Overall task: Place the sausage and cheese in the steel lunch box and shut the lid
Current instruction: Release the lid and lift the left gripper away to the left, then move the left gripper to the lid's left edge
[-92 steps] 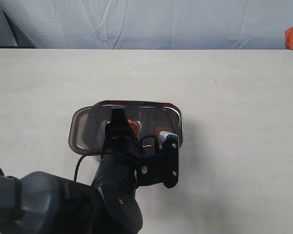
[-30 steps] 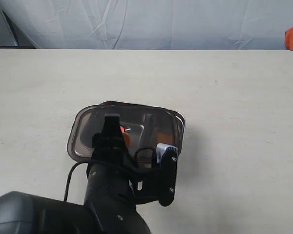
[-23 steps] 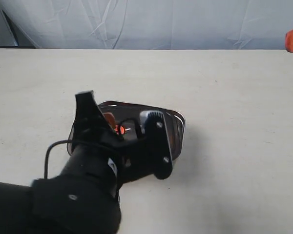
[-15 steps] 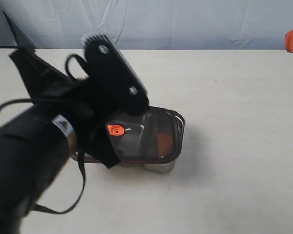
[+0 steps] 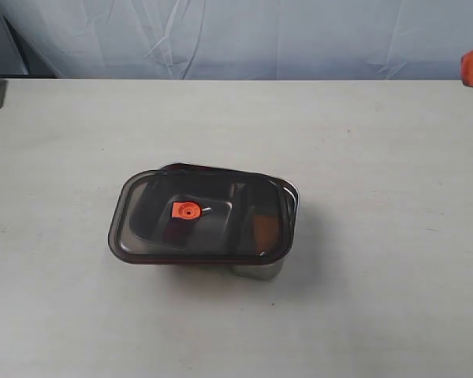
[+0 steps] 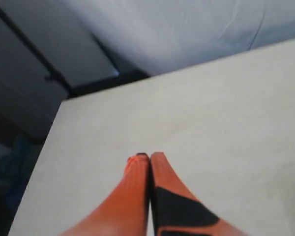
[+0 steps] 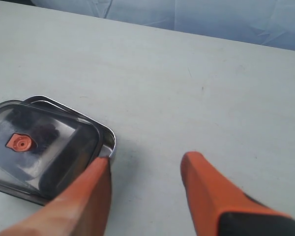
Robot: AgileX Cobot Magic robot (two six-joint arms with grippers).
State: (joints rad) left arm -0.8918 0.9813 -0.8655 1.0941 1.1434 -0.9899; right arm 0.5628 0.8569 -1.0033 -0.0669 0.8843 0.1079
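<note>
Pale surface (image 5: 378, 307) lies bare nearest. At its middle, one steel lunch box (image 5: 294, 203) carries one smoky lid (image 5: 197, 224), skewed and overhanging its left edge, with open room all round. Two pincers: left pincer (image 6: 150, 156) pressed closed, empty; right pincer (image 7: 147, 160) spread open, empty.

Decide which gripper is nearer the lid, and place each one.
Probably the right. The right gripper hangs open to the right of the lid, which shows close in its wrist view. The left gripper, shut, is far out to its left, facing only table.
</note>
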